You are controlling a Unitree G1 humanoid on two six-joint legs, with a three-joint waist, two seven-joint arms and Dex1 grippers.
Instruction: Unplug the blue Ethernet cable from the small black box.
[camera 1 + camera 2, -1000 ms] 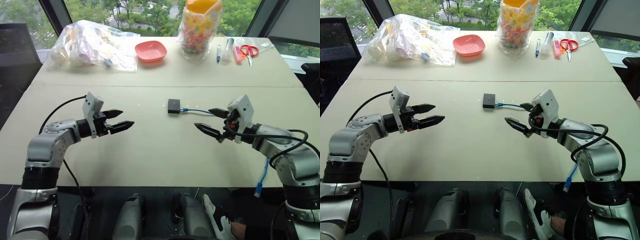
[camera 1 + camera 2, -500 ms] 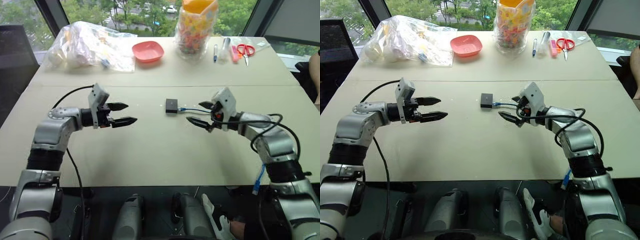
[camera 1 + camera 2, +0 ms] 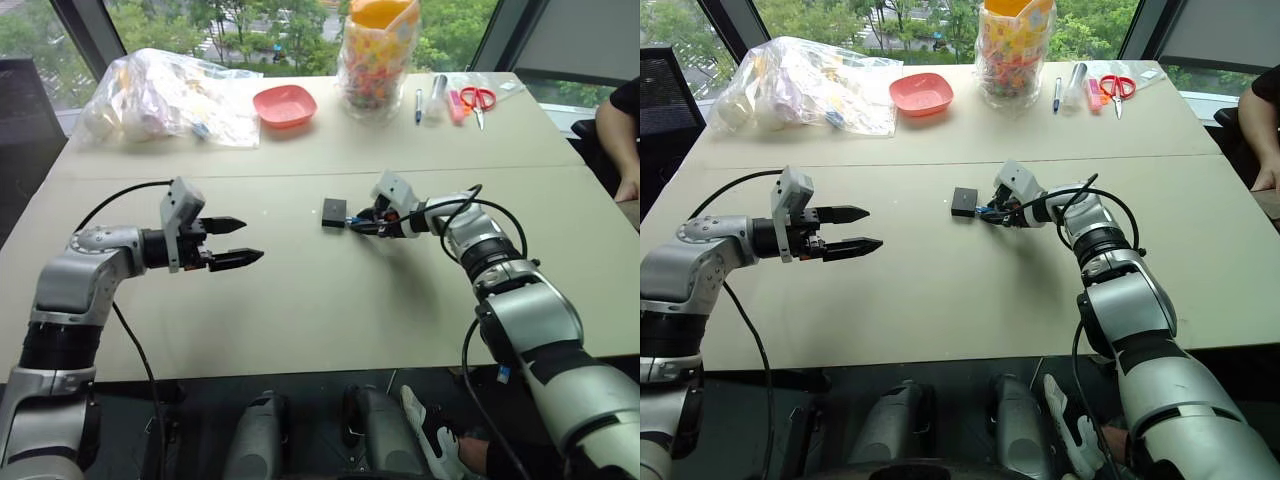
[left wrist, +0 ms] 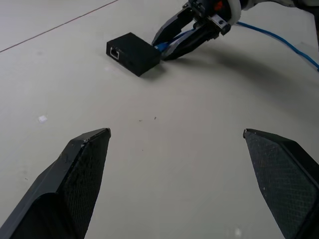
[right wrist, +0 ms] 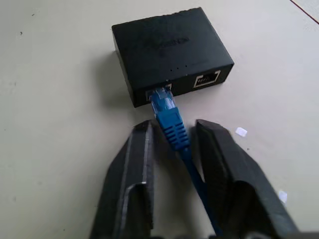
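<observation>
Your right tool (image 5: 172,142) is down at the middle of the bench (image 3: 300,310), its two black fingers (image 5: 132,169) closed in on the blue cable (image 5: 172,127) just behind the plug. In the right wrist view the fingers sit either side of the ribbed blue boot, pressed close to it, and the cable runs back between them. The plug is still seated in the small black box (image 3: 334,211) — the clear tip is inside one port, and a second port beside it stands open. The box lies flat on the bench, just beyond the right tool's fingertips.

Your left tool (image 3: 232,243) hangs above the bench, well to the left of the box, with its fingers spread wide apart and nothing between them. In the left wrist view the box and the right tool show beyond its two fingertips, and the cable trails away behind the right tool across the bench.

Along the far edge of the bench you have a clear plastic bag (image 3: 165,95) stuffed with odds and ends, a pink bowl (image 3: 285,104) just to its right, and a tall clear jar (image 3: 378,60) of coloured pieces with an orange lid. Further right lie pens (image 3: 418,105) and red-handled scissors (image 3: 478,100). A person's arm (image 3: 620,140) shows at the right edge — resting at the bench corner.
</observation>
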